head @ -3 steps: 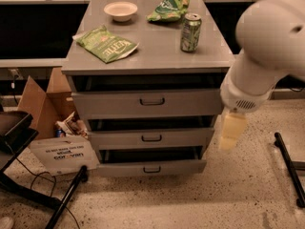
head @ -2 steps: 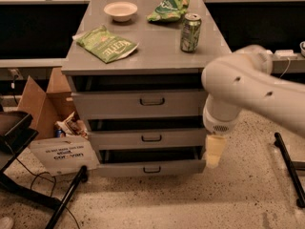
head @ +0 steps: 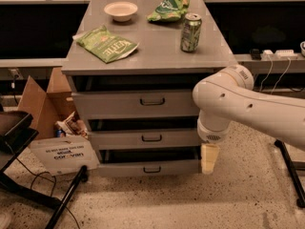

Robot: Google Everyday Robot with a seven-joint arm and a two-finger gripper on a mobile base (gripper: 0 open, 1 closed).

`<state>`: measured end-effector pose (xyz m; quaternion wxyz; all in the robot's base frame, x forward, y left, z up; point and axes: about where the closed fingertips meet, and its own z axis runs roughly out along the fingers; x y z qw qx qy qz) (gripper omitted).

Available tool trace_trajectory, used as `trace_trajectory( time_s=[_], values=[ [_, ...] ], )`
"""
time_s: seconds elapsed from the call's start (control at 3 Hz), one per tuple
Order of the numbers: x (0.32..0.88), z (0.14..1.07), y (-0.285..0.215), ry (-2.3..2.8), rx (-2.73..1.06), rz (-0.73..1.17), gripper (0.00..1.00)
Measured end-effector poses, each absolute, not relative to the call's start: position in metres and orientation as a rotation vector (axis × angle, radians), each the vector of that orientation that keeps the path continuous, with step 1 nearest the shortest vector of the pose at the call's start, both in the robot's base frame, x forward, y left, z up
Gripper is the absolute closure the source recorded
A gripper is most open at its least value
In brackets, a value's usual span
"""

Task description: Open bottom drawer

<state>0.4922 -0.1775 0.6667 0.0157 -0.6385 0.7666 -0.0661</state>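
Observation:
The bottom drawer (head: 147, 168) is the lowest and slimmest grey front of three in the grey cabinet (head: 95, 66). It has a small dark bar handle (head: 152, 170) and looks closed or nearly closed. My gripper (head: 209, 159) hangs from the white arm (head: 238, 104) at the cabinet's right front corner, level with the bottom drawer's right end and well to the right of its handle. It points down and holds nothing that I can see.
On the cabinet top are a white bowl (head: 120, 10), two green chip bags (head: 106, 43) (head: 170, 7) and a green can (head: 190, 32). A cardboard box (head: 42, 101) and a white sign (head: 63, 155) stand at the left. A black stand leg (head: 290, 175) is on the right.
The arm has swung left and down. The gripper has dropped from beside the middle drawer to the bottom drawer's right end. The drawers have not moved.

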Motion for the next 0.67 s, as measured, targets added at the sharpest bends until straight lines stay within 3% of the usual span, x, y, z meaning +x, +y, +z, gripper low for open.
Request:
trace_trajectory(
  time_s=[0.33,0.67],
  values=[
    [0.490,0.645,-0.165,2.407,-2.029,-0.222,0.00],
    [0.492,0.558,-0.157,2.480,-2.080,-0.246,0.00]
  ],
)
